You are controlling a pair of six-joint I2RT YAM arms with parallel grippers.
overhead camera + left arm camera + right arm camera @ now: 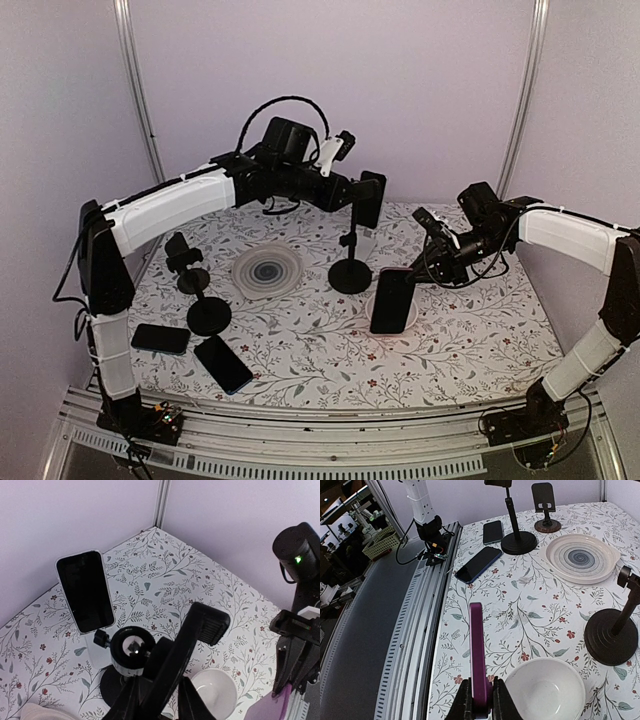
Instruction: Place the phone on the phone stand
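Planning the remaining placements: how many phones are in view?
4 phones: upright phone at the back, purple-cased phone in the right gripper, two flat phones near left. More may be hidden.

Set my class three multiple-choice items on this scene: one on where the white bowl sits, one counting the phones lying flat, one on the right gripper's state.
1. The round white bowl sits: A in the far-left corner; B just beside the right gripper; C on top of a phone.
2. The dark flat-lying phones number: A none; B five; C two.
3. The right gripper is: A shut on the upright purple-edged phone; B wide open; C shut on nothing.
Key: 1 B, the bowl's rim lies next to it in the right wrist view. 2 C, both lie at the near left. 3 A, its jaws pinch the phone's top edge.
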